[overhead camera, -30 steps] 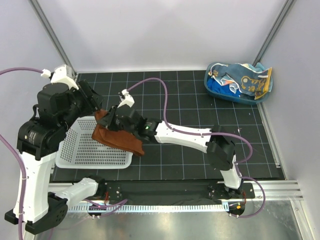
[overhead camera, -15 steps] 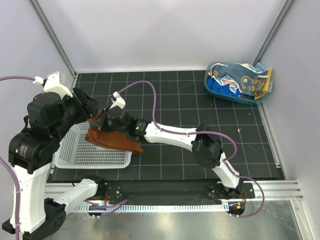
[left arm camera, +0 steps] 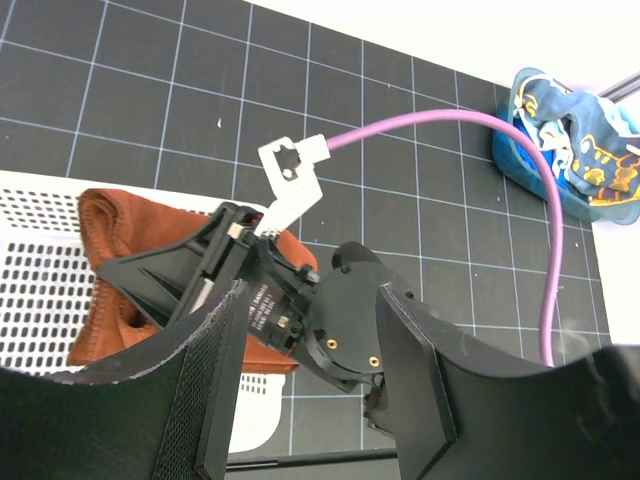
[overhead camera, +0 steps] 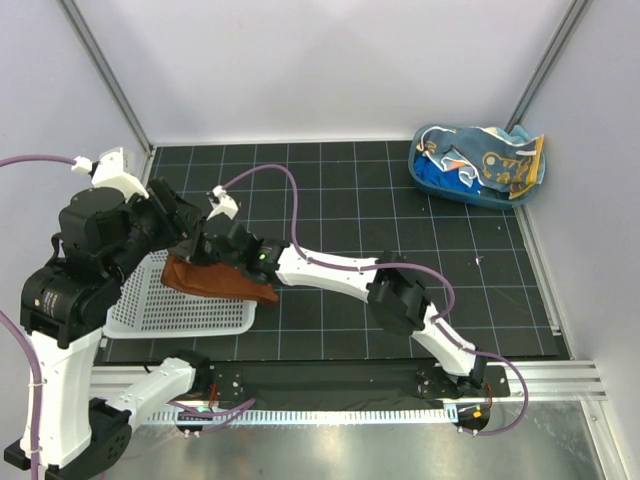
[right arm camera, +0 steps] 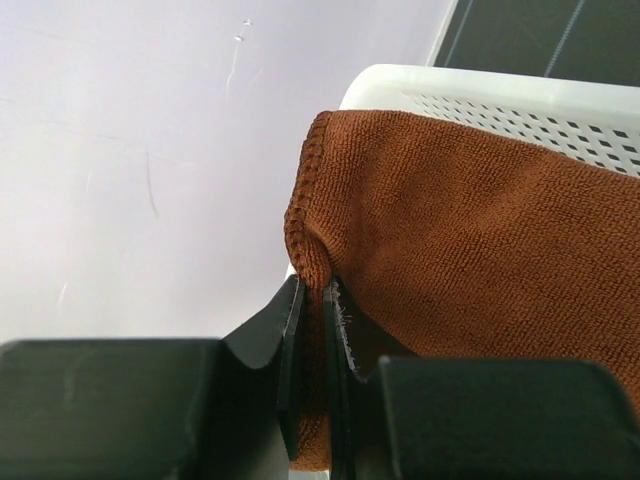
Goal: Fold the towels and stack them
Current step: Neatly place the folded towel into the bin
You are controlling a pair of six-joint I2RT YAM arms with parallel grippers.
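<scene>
The left gripper (left arm camera: 312,300) hangs over the left of the table, jaws about half open and holding nothing; the other arm's gripper shows beyond its fingers.

Below it stands the white mesh basket (overhead camera: 140,300). The rust-brown towel (overhead camera: 215,282) lies folded across the basket's far right part, one end reaching past the right rim toward the black grid mat (overhead camera: 350,200). It does not rest fully on the mesh but is at least partly lifted.

The right gripper (right arm camera: 312,295) is closed to a narrow gap on a hemmed edge of this towel, the cloth bunched between its fingers close to the basket rim.

Judgement: the step in hand is placing the first folded towel in the basket. The next move calls for setting the cloth flat inside the rim without undoing the fold, then opening the right jaws and lifting clear. The two grippers are close together, so clearance needs care.

At the far right corner stands the blue tub (overhead camera: 425,180). It holds a loose heap of towels (overhead camera: 490,162), light blue with orange and yellow markings, unfolded. Most of the task appears outstanding.
</scene>
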